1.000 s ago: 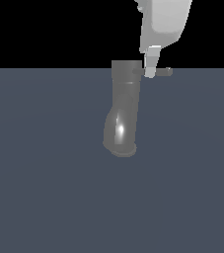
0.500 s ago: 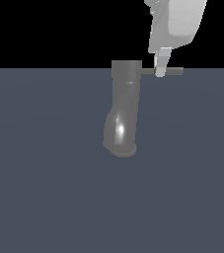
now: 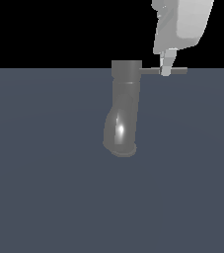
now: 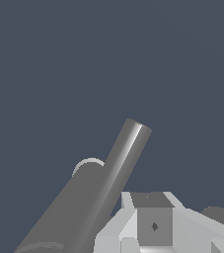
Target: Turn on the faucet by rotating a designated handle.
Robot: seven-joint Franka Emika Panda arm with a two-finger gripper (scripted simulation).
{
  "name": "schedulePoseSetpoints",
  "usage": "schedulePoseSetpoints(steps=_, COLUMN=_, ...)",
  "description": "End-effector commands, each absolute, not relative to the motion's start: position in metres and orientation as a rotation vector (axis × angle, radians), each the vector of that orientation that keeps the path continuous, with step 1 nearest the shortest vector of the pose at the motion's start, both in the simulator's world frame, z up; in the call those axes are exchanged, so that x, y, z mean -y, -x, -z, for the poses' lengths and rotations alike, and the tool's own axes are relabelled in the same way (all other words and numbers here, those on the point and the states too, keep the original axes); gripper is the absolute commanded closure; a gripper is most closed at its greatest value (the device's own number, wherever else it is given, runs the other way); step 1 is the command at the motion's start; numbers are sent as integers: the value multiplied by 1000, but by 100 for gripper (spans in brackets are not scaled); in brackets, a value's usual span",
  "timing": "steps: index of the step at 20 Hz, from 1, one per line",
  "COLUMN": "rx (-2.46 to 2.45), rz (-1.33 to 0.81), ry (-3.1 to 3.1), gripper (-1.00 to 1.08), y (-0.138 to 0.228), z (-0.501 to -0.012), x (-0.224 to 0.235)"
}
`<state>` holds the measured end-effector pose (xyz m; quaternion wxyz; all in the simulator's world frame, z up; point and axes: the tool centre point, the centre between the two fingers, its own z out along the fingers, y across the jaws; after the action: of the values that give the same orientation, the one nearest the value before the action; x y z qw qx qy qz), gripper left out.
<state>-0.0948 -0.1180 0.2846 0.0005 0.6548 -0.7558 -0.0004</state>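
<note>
Touching handle (image 3: pixel 175 71) | fingers (image 3: pixel 166 66) from above, spread unclear | faucet (image 3: pixel 123 108) upright

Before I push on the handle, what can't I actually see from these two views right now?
- Exterior view: the tool crosses the handle; whether its fingers are touching or enclosing the bar cannot be told, and only one finger shows.
- Exterior view: the tool body is cut off by the top edge.
- Wrist view: the fingertips show at the bottom of the frame, but open or shut is unclear.
- Wrist view: the faucet is cut off by the picture's edge.
</note>
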Motion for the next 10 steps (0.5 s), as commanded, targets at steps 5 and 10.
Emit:
schedulePoseSetpoints(steps=5, rx=2396, rz=-2, ry=-2032, gripper=108, y=86, z=-285, x=141)
schedulePoseSetpoints(steps=10, rx=2399, rz=-1, ry=-2029, gripper=108, y=79, z=-285, x=151)
